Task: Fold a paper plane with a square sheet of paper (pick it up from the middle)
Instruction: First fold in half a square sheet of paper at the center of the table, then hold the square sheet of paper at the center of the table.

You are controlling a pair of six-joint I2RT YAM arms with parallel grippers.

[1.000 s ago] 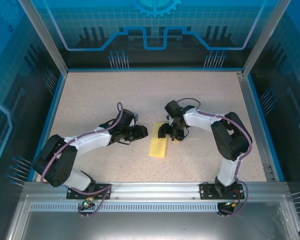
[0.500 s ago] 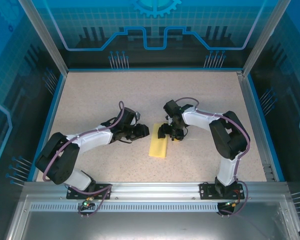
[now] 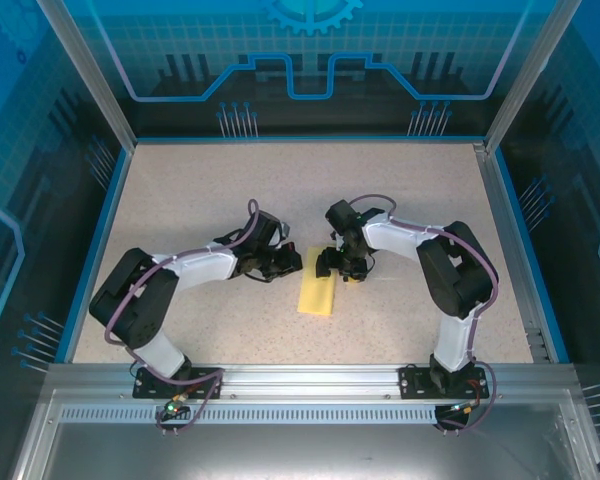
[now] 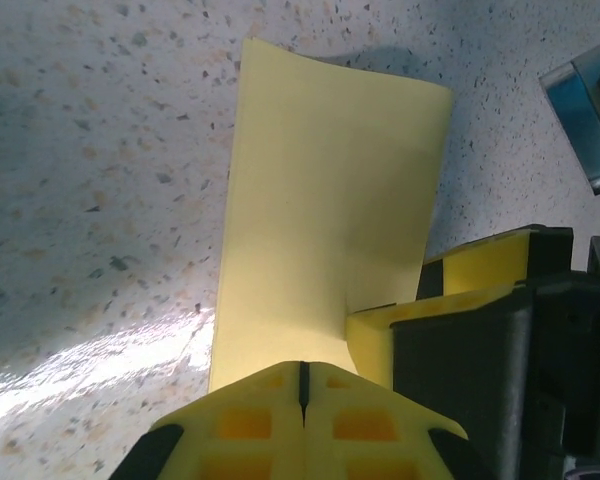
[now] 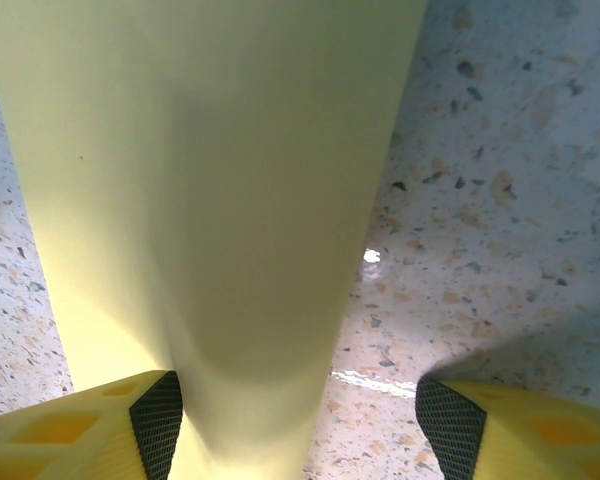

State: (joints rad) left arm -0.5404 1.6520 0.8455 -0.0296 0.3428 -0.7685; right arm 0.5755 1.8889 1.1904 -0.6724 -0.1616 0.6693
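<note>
A: Where is the square sheet of paper (image 3: 317, 292)?
B: Mid-table (image 3: 230, 190), folded into a narrow strip running twelve to six. No nose or wings yet, so I'd judge most of the paper plane is still to do.
A: And the grippers?
B: The left gripper (image 4: 302, 380) is at its ten o'clock, jaws together, seemingly just short of the strip's edge, though that's hard to confirm. The right gripper (image 5: 298, 415) is at one o'clock, jaws apart, with the strip's end between them.

White-black arms (image 3: 195, 268), purple cables (image 3: 251, 215)
</note>
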